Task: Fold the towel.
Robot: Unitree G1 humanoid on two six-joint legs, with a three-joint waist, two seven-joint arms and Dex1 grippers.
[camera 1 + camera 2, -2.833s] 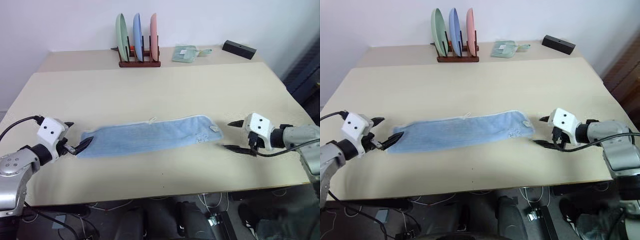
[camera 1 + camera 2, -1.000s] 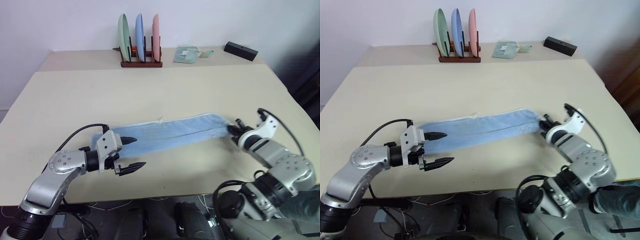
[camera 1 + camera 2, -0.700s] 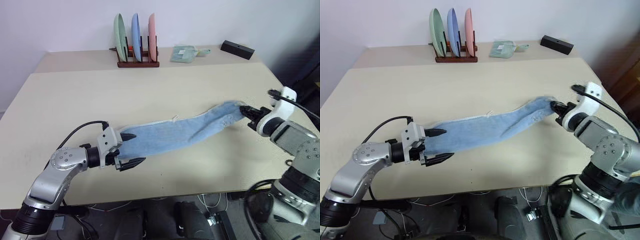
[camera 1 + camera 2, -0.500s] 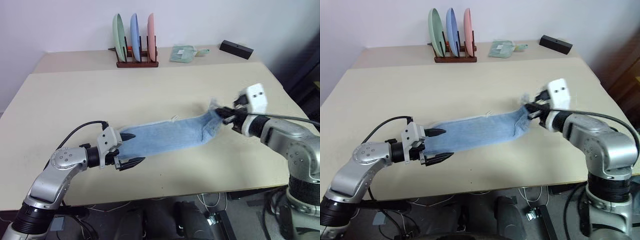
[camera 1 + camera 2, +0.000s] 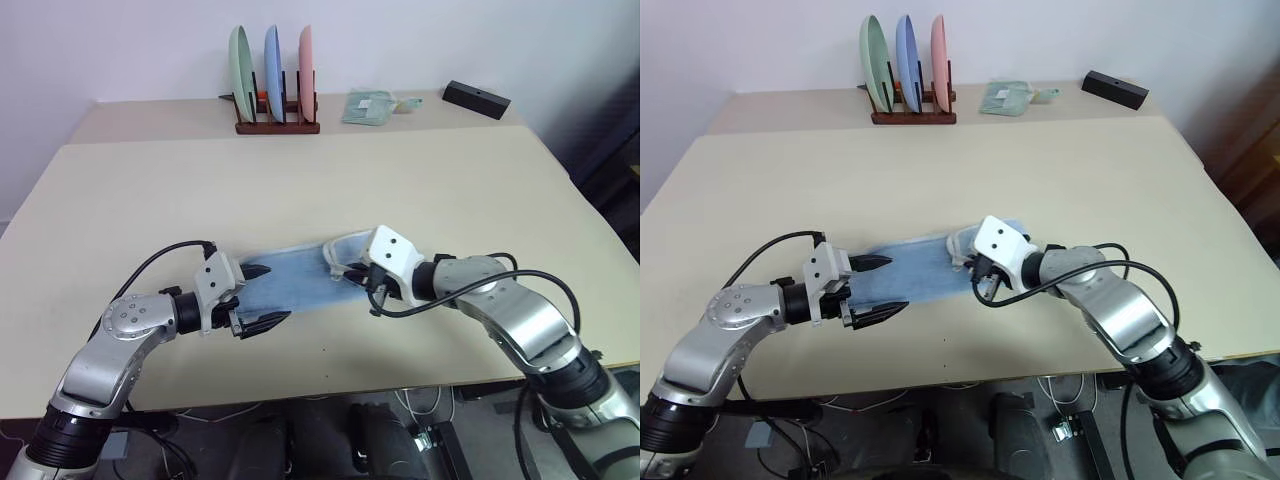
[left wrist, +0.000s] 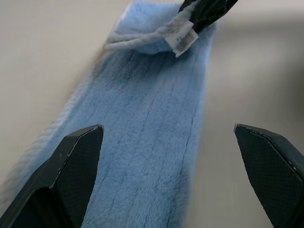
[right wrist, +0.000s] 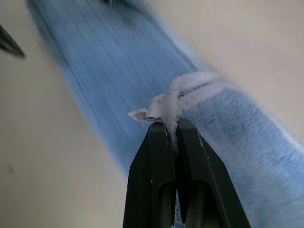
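towel (image 5: 290,282) on table (image 5: 420,190) between both grippers, plate rack (image 5: 278,122) behind

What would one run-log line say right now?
towel: half folded | right gripper: shut on towel end | left gripper: open at other end

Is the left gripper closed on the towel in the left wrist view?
No; the left gripper stands with its fingers wide apart on either side of the towel, which lies flat between them, ungripped.

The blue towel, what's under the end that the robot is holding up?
Under the lifted end pinched by the right gripper lies more of the same towel, its other half flat on the table. The table directly beneath that flat part is covered.
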